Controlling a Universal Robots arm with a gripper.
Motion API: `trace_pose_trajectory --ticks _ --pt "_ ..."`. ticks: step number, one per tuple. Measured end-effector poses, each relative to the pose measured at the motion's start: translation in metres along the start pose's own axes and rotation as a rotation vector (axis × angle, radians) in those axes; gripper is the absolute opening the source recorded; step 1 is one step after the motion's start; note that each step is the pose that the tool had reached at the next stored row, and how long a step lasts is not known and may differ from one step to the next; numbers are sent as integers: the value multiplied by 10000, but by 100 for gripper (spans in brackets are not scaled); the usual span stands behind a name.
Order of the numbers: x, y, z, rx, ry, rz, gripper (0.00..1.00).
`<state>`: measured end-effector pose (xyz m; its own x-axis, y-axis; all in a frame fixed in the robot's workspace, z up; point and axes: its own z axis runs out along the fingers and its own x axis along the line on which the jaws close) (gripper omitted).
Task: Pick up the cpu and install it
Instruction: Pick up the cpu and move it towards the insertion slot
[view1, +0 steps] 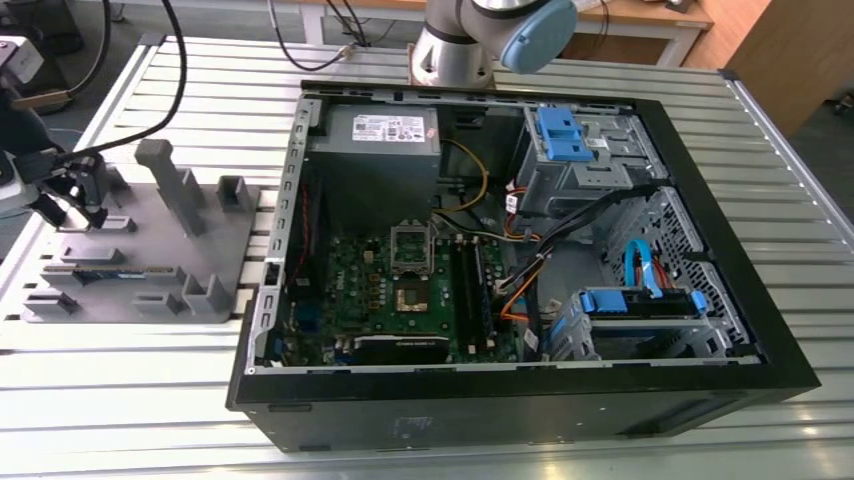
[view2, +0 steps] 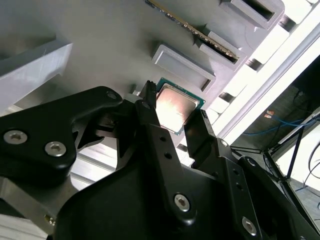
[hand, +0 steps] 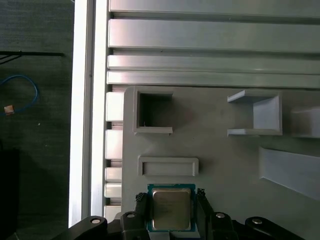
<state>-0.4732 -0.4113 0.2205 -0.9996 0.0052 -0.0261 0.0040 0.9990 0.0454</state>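
Gripper: black two-finger gripper (hand: 171, 196) (view1: 80, 197) – jaws drawn narrow against two opposite edges of the cpu, holding it.
Cpu: small flat square cpu (hand: 171, 214) (view2: 176, 109) with silvery metal top and green rim, between the fingertips, just over the holder beside a shallow rectangular recess.
Holder: grey plastic holder (view1: 150, 243) with slots and posts, at the exterior view's left on the slatted metal table (view1: 134, 400).
Case: open black computer case (view1: 534, 392) – green board (view1: 400, 290) inside, well apart from the gripper.
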Motion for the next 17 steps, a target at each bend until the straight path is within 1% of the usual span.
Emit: trace_pose_trajectory --ticks 8,17 --pt "0 0 -5 -23 -1 0 47" --pt "-2 3 -71 -29 0 1 47"
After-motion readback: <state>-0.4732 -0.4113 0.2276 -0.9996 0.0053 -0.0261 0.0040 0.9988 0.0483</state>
